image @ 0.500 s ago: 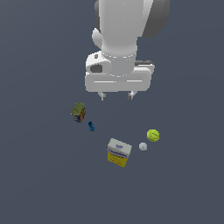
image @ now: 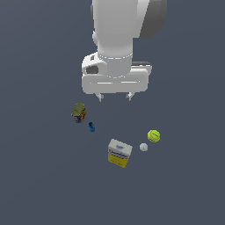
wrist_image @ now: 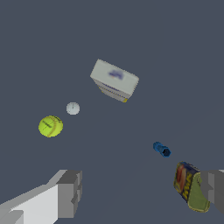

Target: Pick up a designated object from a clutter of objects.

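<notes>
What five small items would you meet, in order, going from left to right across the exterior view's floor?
Olive-brown can → tiny blue piece → yellow-and-white box → small white ball → yellow-green tennis ball.

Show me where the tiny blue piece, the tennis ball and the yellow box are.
tiny blue piece (image: 92, 127): exterior view, middle of its body.
tennis ball (image: 154, 136): exterior view, centre of the ball.
yellow box (image: 119, 153): exterior view, its white top.

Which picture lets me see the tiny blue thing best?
The wrist view. There the tiny blue piece looks bigger and stands clear beside the olive-brown can. In the exterior view it is just a small blue speck next to that can.
</notes>
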{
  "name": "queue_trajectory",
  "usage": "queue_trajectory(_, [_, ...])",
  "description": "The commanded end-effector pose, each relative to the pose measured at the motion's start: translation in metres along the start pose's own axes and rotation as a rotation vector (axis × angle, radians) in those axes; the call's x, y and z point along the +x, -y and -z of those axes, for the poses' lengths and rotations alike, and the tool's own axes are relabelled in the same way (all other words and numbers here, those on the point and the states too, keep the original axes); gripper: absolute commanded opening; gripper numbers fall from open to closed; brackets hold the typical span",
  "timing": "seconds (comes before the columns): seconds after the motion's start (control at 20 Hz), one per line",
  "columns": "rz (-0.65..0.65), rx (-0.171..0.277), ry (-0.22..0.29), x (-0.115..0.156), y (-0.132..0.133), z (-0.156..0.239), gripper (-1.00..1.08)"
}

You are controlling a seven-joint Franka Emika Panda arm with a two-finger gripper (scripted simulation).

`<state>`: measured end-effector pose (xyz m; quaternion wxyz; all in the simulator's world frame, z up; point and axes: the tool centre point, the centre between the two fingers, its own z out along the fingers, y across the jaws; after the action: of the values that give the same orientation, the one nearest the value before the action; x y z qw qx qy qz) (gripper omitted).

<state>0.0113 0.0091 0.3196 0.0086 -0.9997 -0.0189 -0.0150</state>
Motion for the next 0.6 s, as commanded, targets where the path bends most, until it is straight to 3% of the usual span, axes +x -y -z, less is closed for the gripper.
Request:
queue_trajectory(0.0, [0.002, 0.003, -0.002, 0.001, -0.001, 0.001, 1.0])
queue_trajectory(0.55, [-0.081, 0.006, 0.002, 0.001, -0.016, -0.027, 1.0])
